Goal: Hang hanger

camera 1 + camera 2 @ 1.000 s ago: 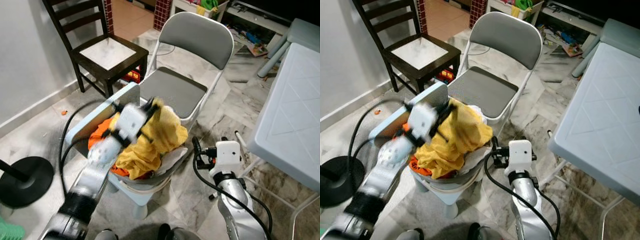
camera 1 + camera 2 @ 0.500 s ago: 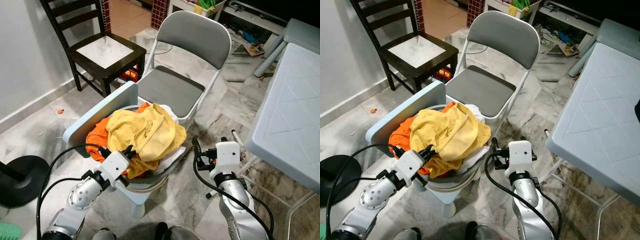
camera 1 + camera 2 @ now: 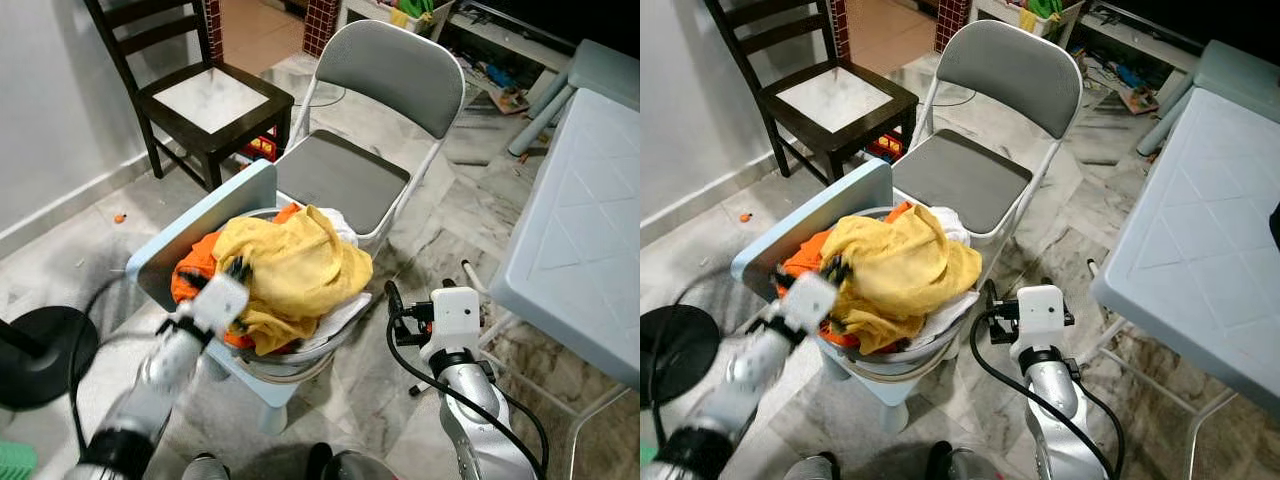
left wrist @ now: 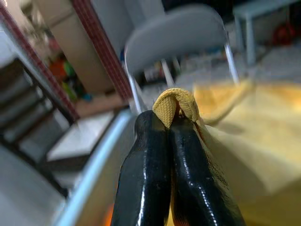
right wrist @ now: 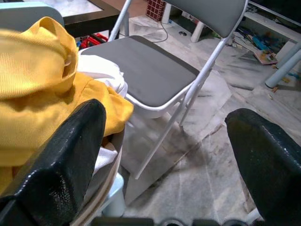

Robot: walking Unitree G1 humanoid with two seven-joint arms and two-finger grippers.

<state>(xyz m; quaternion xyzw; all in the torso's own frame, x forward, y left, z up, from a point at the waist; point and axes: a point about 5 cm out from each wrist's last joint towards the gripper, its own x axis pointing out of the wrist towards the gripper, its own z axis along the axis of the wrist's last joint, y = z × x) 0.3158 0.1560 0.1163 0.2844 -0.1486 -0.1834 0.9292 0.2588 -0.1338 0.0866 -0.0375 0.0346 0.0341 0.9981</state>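
Clearly the left gripper (image 4: 175, 123), pinched tight on a fold of the yellow garment (image 3: 300, 270) heaped in the basket (image 3: 902, 362), should lift slowly, while the right gripper (image 5: 174, 155) waits beside it, spread wide; no hanger is identifiable.

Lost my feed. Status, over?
Left gripper shut on yellow cloth at basket. Right gripper open, idle beside it. Hanger not made out.
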